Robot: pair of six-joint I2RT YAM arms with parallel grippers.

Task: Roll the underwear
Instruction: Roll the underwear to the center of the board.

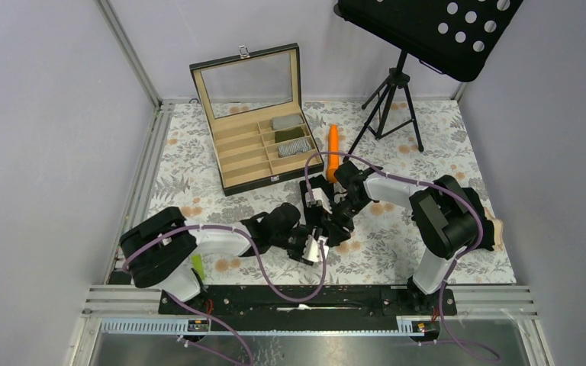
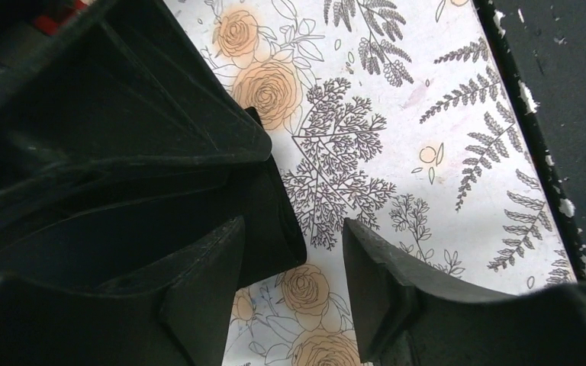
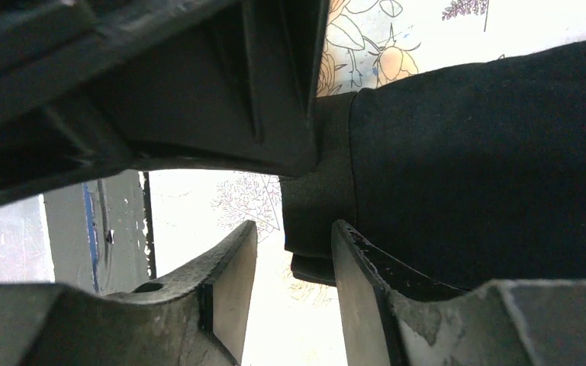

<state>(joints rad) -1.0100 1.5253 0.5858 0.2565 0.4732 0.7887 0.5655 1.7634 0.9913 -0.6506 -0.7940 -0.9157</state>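
A black piece of underwear (image 3: 465,168) lay on the flowered surface (image 2: 397,114) near its middle, in front of the box, where the two arms met. From above it was only partly hidden under the black wrists. In the right wrist view it filled the right side as a thick dark mass, with a folded band edge (image 3: 317,206) sticking out toward the fingertips.

The right pincer (image 3: 294,229) stood partly open. Bright surface showed through the gap, and the band edge sat just past the tips, against the finger on the right of that view, not pinched. The left pincer (image 2: 292,229) was also partly open, with patterned surface visible between its fingers. A smooth black shape lay against one finger, but whether it was cloth or the other arm could not be told. Neither pincer had hold of anything that showed.

Further off, three rolled pieces (image 1: 290,134) sat in the right-hand column of the open compartment box (image 1: 271,181), one of them striped. An orange stick (image 1: 333,149) lay just beside the box, and a music stand (image 1: 394,84) stood behind.

This looked like a moment between grips on the black piece, with the roll not yet secured. The next move probably called for one pincer to close on the band edge while the other steadied the bulk, then to turn the cloth over itself tightly enough that it would not spring loose
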